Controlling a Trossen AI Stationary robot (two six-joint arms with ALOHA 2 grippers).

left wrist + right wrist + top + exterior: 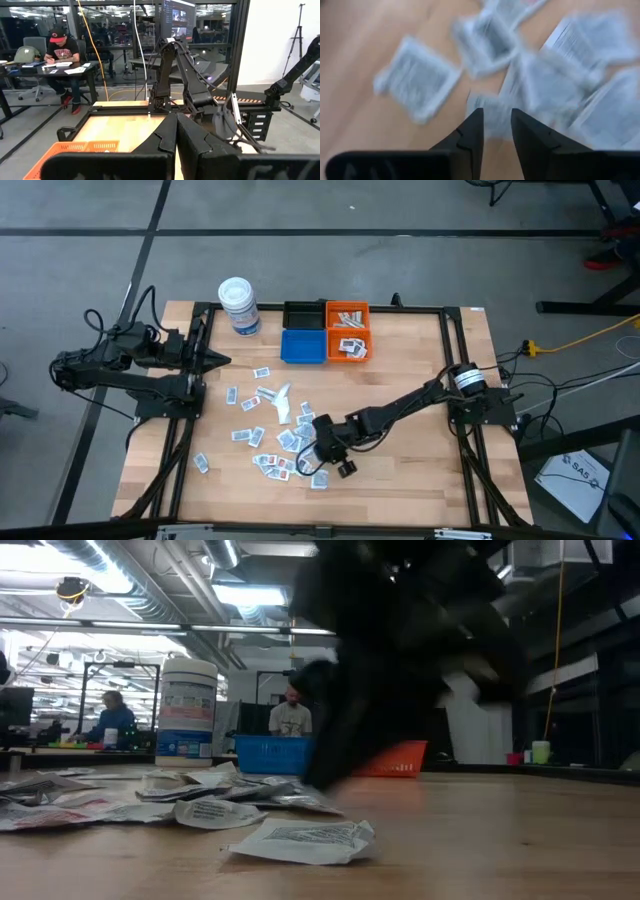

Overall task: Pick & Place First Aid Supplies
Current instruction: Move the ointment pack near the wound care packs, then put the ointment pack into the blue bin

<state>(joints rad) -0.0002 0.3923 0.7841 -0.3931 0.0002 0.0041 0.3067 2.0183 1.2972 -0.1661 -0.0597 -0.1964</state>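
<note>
- High view gives me the wooden table (400,450) first: the sachets (262,435) lie scattered on its near-left part, well short of the bins and with bare wood on every side.
- I take the orange bin (347,330) as my landmark; it sits at the far edge beside the blue bin (303,346), and the pile lies nearer me and to the left of it.
- My right arm reaches across from the right side, and its right gripper (322,452) hangs over the near-right fringe of the pile, far closer than the other arm.
- My left gripper (222,361) waits at the left edge, fingers pressed together, holding nothing.
- Right wrist view shows my fingers (472,131) spread a little, nothing between them, with one small sachet (487,112) lying just ahead of the gap.
- I judge a short, straight descent is needed; neighbouring packets crowd and overlap it, so I could pinch two.
</note>
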